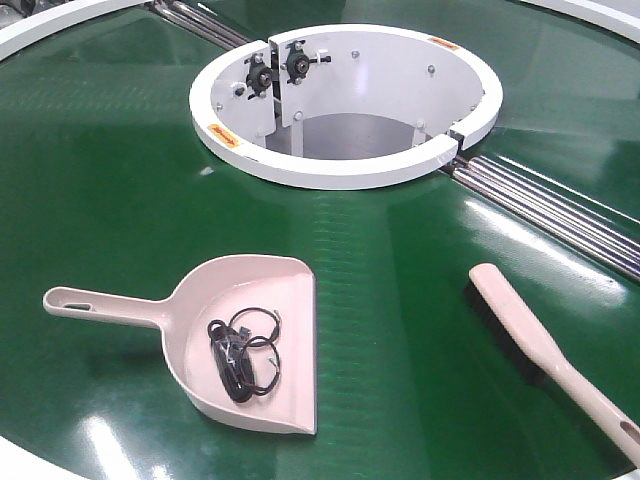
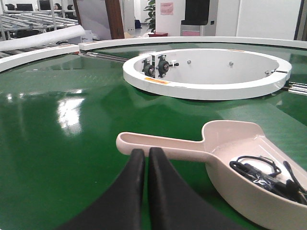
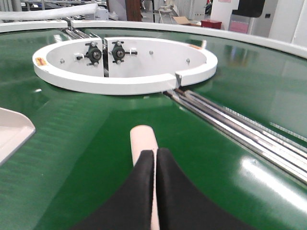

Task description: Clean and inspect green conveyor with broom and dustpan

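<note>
The pale pink dustpan (image 1: 268,288) lies flat on the green conveyor (image 1: 110,180), handle pointing left, with a black tangle of wire (image 1: 240,355) inside it. The broom (image 1: 520,320) lies on the belt at the right, bristles down, handle end toward the near right corner. Neither gripper shows in the front view. In the left wrist view my left gripper (image 2: 147,152) is shut and empty, its tips well above the belt. In the right wrist view my right gripper (image 3: 155,152) is shut above the broom (image 3: 142,139), which runs under its fingers.
A large white ring opening (image 1: 340,175) with two black bearings sits in the belt beyond both tools. Steel roller strips (image 1: 560,210) run from the ring toward the right edge. A white rim (image 1: 40,30) curves at the far left.
</note>
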